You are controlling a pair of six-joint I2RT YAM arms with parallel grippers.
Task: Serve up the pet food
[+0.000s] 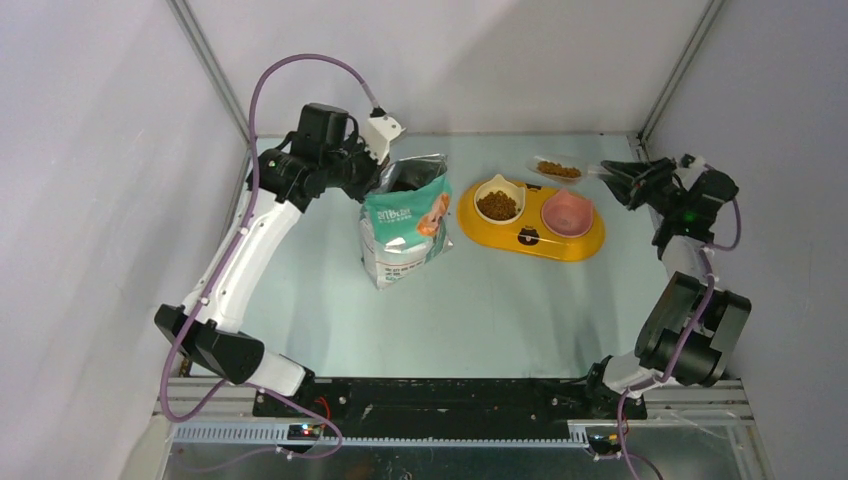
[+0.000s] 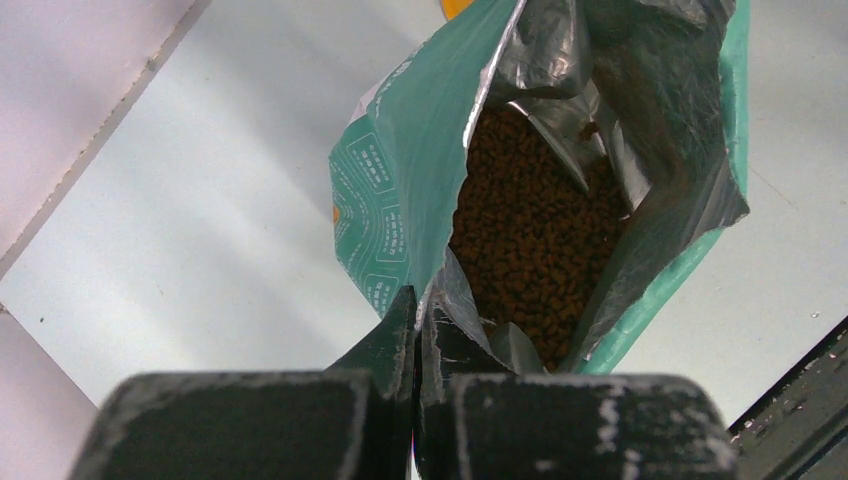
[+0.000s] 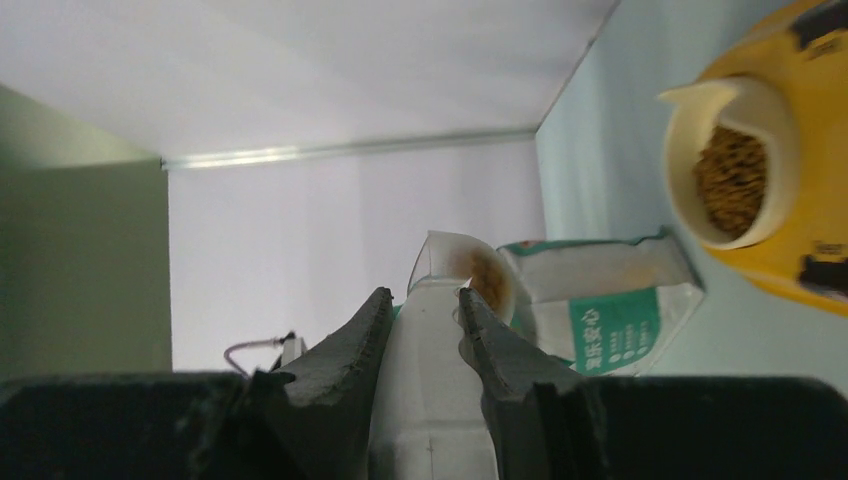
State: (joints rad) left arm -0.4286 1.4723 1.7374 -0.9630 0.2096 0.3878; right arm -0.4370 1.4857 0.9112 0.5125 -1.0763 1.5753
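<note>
Teal bag (image 1: 403, 225) (white lettering illegible) gapes, showing brown pet food (image 2: 530, 240).

The left arm (image 1: 250, 250) and right arm (image 1: 690, 330) are built of white links and black joints. Purple cables (image 1: 300, 60) are routed behind the jaws. The black fingers (image 2: 385, 345) are scuffed pale. Behind the right jaws a green light (image 1: 690, 215), possibly an indicator, is seen.

On the desk (image 1: 320, 300), the bag (image 1: 403, 222) stands at 9 o'clock of the feeder (image 1: 575, 248), the scoop (image 1: 558, 170) is held in the air at its 1 o'clock. Pet food (image 1: 497, 205) lies in all three.
</note>
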